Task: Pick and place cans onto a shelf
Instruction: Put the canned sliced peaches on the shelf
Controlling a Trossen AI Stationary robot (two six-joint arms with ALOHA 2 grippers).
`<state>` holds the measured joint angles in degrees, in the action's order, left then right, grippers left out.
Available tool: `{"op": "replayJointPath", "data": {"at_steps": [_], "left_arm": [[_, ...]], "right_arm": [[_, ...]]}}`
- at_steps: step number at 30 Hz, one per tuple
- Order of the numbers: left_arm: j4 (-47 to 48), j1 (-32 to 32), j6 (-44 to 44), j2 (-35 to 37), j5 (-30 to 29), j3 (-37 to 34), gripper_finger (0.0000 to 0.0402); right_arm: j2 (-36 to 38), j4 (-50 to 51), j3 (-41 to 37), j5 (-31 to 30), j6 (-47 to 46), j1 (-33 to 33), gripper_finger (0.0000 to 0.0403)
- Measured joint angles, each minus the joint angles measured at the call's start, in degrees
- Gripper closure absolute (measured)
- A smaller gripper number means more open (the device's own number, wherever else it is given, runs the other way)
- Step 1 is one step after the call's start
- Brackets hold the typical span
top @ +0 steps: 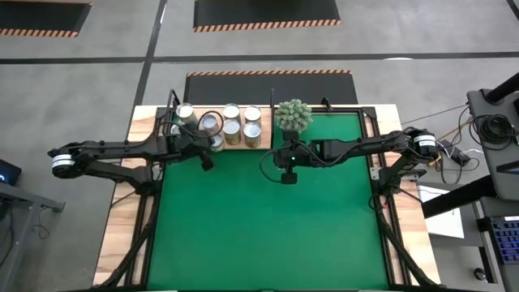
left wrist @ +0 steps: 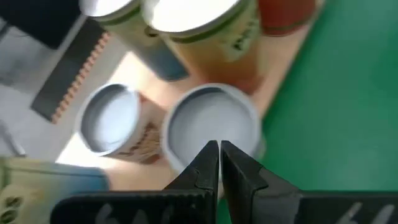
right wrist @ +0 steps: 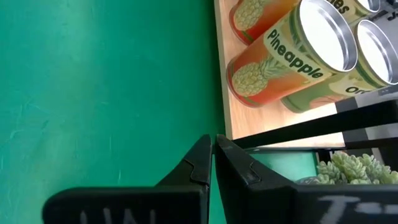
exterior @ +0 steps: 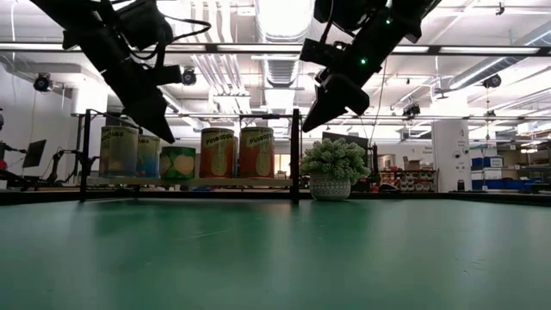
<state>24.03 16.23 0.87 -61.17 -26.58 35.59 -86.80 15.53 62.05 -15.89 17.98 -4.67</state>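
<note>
Several cans (top: 231,126) with silver tops stand upright on the shelf (top: 243,146), a pale wood board at the mat's far left. In the low view the cans (exterior: 219,153) stand in a row. My left gripper (left wrist: 219,144) is shut with nothing between its fingers. Its tips are over the silver top of a short can (left wrist: 211,121) at the shelf's near edge. My right gripper (right wrist: 213,142) is shut and holds nothing. It hangs above the green mat, right of the shelf's right end (right wrist: 249,118) and near the pineapple can (right wrist: 280,59). My left gripper points its shut fingertips (left wrist: 208,155) slanting down from the near left over the short can's top (left wrist: 205,118). Whether the fingertips touch the top I cannot tell.
A spiky grey-green plant (top: 293,115) in a pot stands just right of the shelf, beyond my right gripper. A black frame bar (right wrist: 348,121) runs between shelf and plant. The green mat (top: 268,227) stretches toward the near edge. Wooden table edges flank the mat.
</note>
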Motion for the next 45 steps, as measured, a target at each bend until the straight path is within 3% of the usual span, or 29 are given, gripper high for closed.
{"op": "replayJointPath", "data": {"at_steps": [9,21,25,39,45], "left_arm": [[-1.6,0.3,0.8,-0.1,-10.6,0.1,0.0402],[2.2,0.5,-2.9,-2.5,-1.5,0.4,0.0402],[2.4,0.5,-5.9,-2.5,4.8,1.5,0.0402],[8.2,0.2,-8.1,-2.5,7.0,4.3,0.0402],[7.1,-1.5,-8.9,-2.5,15.7,3.6,0.0402]], "right_arm": [[0.0,-1.5,0.3,0.0,3.2,0.0,0.0394],[0.1,-2.4,0.9,0.0,4.1,0.0,0.0394],[0.1,-2.4,0.9,0.0,4.1,0.0,0.0394],[0.1,-2.1,0.8,0.0,3.7,0.0,0.0394],[0.1,-2.1,0.7,0.0,3.7,0.0,0.0394]]}}
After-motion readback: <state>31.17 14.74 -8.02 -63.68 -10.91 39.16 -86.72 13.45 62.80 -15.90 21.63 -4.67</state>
